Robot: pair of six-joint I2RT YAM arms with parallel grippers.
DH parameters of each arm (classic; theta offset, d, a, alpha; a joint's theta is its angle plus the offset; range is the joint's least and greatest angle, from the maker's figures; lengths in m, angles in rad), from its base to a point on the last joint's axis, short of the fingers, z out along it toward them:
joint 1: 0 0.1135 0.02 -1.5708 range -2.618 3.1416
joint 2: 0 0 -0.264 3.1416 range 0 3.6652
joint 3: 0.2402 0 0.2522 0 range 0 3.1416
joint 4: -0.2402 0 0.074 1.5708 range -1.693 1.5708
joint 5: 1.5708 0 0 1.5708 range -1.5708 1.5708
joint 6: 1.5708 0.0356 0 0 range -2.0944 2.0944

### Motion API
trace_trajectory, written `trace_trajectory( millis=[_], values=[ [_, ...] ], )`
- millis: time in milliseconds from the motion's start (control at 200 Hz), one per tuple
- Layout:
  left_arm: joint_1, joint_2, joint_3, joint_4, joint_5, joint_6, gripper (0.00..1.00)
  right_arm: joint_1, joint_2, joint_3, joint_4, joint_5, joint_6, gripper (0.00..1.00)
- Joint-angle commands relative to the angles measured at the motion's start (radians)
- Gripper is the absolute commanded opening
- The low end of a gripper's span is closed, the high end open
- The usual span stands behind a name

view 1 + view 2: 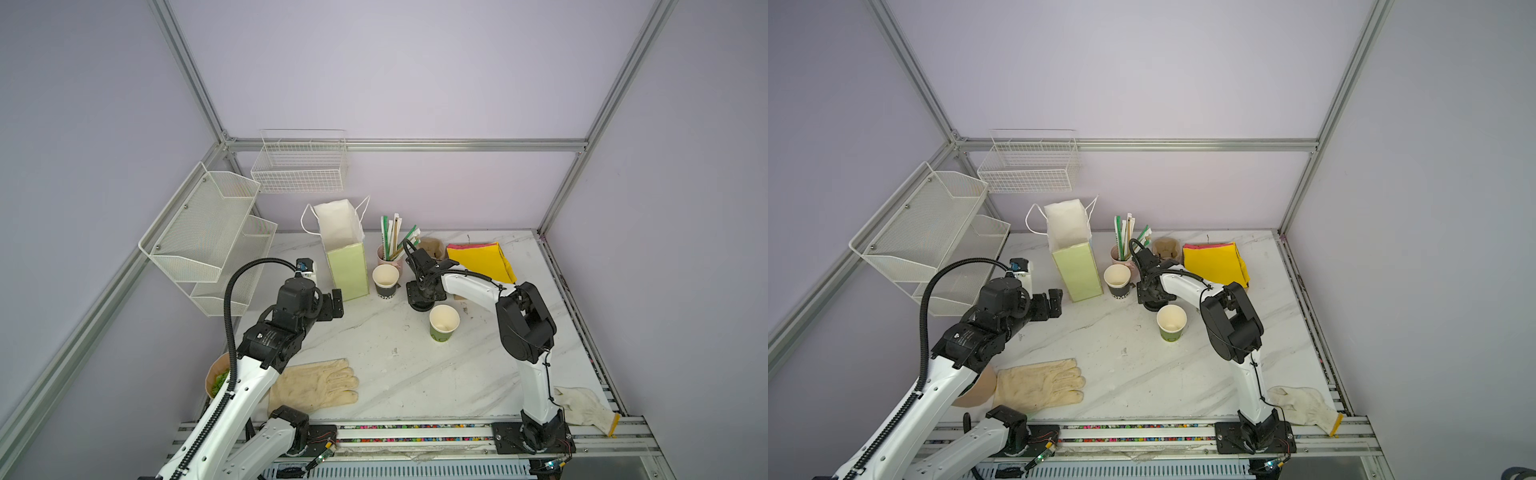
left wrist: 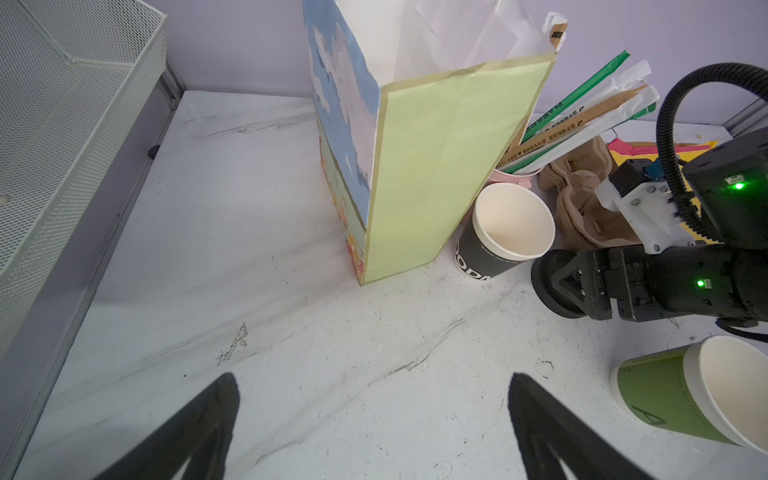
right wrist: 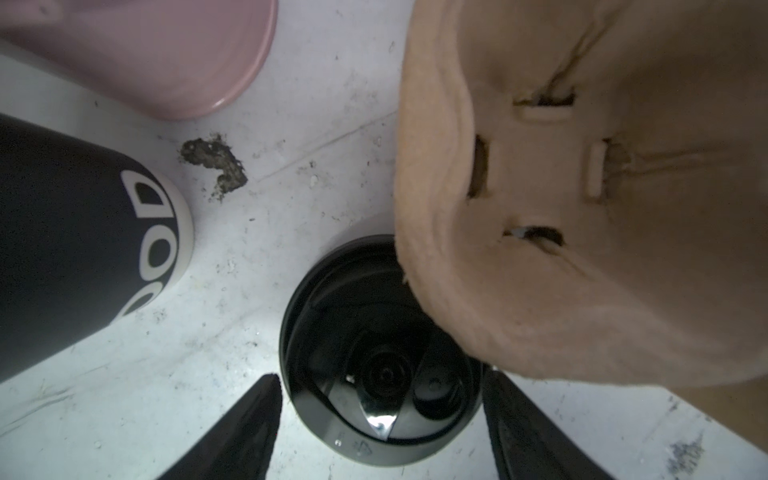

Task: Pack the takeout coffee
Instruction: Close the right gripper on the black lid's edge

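Small light green paper cup, lidless and upright, near the middle of white marble tabletop. Just beside it, round black plastic lid lying flat between the parted fingers of right gripper. Left gripper spread wide near tall green paper bag.

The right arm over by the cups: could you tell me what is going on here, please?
The right gripper is down at the table, its fingers spread to either side of a black lid. The lid lies flat, partly under a brown pulp cup carrier, and does not look gripped. The green cup stands nearby, open and lidless. The left gripper hovers open near the paper bag, holding nothing. So the coffee is not yet lidded or bagged.
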State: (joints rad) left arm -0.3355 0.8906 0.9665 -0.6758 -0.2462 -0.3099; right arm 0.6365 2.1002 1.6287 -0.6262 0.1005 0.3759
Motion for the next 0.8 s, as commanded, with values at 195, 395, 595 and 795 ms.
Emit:
trace_trajectory(
  millis=[195,395,595,795],
  values=[
    [-0.004,0.002,-0.037,0.015,0.006,0.020,1.00,0.015,0.038,0.010,-0.007,-0.004,-0.020,0.78],
    [-0.004,0.002,-0.038,0.015,0.006,0.023,1.00,0.035,0.043,0.015,-0.009,-0.007,-0.020,0.77],
    [-0.003,0.004,-0.038,0.015,0.007,0.022,1.00,0.065,0.034,0.028,-0.009,-0.013,-0.028,0.76],
    [-0.004,0.005,-0.038,0.015,0.008,0.023,1.00,0.078,0.027,0.023,-0.012,-0.018,-0.031,0.74]
  ],
)
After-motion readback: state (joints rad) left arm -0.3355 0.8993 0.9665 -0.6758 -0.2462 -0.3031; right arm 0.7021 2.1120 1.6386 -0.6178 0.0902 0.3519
